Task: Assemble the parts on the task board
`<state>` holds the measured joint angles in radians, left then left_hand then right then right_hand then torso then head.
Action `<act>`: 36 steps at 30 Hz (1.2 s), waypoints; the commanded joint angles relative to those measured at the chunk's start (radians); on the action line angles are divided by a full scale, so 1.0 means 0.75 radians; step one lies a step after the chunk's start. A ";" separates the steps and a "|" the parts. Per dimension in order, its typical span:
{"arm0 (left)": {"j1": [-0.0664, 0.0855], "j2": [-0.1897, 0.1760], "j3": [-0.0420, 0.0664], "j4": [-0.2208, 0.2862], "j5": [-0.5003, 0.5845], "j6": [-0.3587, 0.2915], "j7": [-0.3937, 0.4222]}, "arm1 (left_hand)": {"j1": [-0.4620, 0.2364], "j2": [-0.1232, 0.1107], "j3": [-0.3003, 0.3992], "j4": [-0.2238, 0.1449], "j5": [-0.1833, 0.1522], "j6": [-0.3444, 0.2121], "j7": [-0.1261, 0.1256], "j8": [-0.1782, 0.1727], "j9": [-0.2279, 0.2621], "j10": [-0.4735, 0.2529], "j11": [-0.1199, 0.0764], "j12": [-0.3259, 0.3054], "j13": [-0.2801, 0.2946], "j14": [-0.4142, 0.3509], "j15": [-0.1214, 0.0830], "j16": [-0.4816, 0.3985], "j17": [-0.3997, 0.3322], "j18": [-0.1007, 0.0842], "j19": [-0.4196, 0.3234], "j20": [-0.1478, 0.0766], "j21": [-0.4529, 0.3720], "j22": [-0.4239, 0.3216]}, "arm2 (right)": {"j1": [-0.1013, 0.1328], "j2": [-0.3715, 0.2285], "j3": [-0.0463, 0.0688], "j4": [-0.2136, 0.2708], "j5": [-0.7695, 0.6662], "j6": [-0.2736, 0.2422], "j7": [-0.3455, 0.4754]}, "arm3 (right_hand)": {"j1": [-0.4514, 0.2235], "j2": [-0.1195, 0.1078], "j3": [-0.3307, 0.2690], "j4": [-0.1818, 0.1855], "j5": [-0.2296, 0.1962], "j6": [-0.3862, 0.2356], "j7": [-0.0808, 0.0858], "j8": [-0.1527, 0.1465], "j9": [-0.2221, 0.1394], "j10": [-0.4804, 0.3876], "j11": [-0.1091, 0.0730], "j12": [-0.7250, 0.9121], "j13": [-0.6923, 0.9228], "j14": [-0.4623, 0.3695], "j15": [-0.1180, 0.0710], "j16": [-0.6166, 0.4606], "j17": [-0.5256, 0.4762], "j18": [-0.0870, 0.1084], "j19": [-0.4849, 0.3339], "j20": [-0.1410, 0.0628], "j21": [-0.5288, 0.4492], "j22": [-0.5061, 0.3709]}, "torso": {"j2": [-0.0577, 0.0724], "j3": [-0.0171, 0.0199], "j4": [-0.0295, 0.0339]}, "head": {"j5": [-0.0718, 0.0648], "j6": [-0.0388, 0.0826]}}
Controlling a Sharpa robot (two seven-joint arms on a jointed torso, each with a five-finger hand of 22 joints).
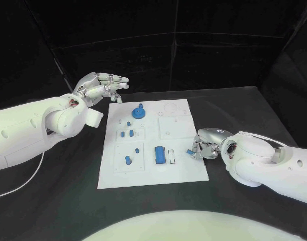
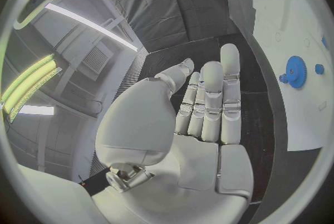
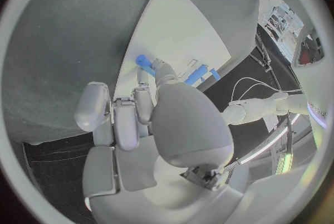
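Observation:
The white task board [image 1: 175, 168] lies in the middle of the black table. A blue gear [image 1: 138, 111] stands near its far end, and it shows again in the left wrist view as the blue gear [image 2: 296, 72] on the board [image 2: 292, 12]. Several small blue pegs [image 1: 128, 133] and a blue block [image 1: 159, 154] sit lower on the board. My left hand [image 1: 102, 86] hangs raised beyond the board's far left corner, its fingers [image 2: 209, 101] straight and holding nothing. My right hand [image 1: 205, 145] is at the board's right edge, fingers curled, pinching a small blue part [image 3: 144, 62].
The black table [image 1: 66, 191] surrounds the board, with bare surface to its left and near side. A thin white cable [image 1: 15, 188] runs over the table under my left arm. Black curtains close off the back.

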<state>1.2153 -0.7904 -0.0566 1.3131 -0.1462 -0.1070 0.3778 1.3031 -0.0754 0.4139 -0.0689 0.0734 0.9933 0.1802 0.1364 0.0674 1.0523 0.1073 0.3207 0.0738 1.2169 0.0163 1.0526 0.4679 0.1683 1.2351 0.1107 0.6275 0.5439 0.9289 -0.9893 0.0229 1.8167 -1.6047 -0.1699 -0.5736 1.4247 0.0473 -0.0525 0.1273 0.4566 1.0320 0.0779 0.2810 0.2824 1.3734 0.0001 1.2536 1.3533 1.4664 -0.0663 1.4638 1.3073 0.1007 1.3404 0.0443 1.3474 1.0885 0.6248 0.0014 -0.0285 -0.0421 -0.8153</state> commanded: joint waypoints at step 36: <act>0.002 0.001 0.001 0.008 0.005 0.012 0.009 | -0.006 0.012 -0.003 -0.001 0.002 -0.005 0.004 0.005 0.000 -0.010 0.000 0.009 -0.001 -0.011 0.004 0.005 -0.005 0.019 -0.005 0.007 -0.009 -0.002 | -0.007 0.139 -0.007 -0.024 0.368 -0.166 0.010 | -0.229 -0.174 0.222 0.168 0.091 0.068 -0.003 -0.057 0.049 0.036 -0.003 0.024 -0.108 0.090 -0.002 0.008 0.095 -0.013 0.014 0.000 0.008 0.019 | 0.002 -0.0011 0.0010 | 0.017 -0.008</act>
<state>1.2152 -0.7897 -0.0567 1.3168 -0.1462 -0.1070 0.3779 1.3031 -0.0754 0.4140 -0.0689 0.0734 0.9933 0.1802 0.1364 0.0674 1.0523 0.1073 0.3207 0.0738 1.2133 0.0198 1.0526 0.4654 0.1682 1.2351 0.1108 0.6275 0.5439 0.9225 -0.8876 0.0178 1.8011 -1.3471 -0.3241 -0.5565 1.2617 -0.0851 0.1184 0.2511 0.5208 1.0753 0.0751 0.2411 0.3176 1.3969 -0.0015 1.2691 1.2710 1.4666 -0.0666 1.4639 1.3073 0.1007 1.3479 0.0446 1.3474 1.1012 0.6255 0.0002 -0.0268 -0.0310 -0.8205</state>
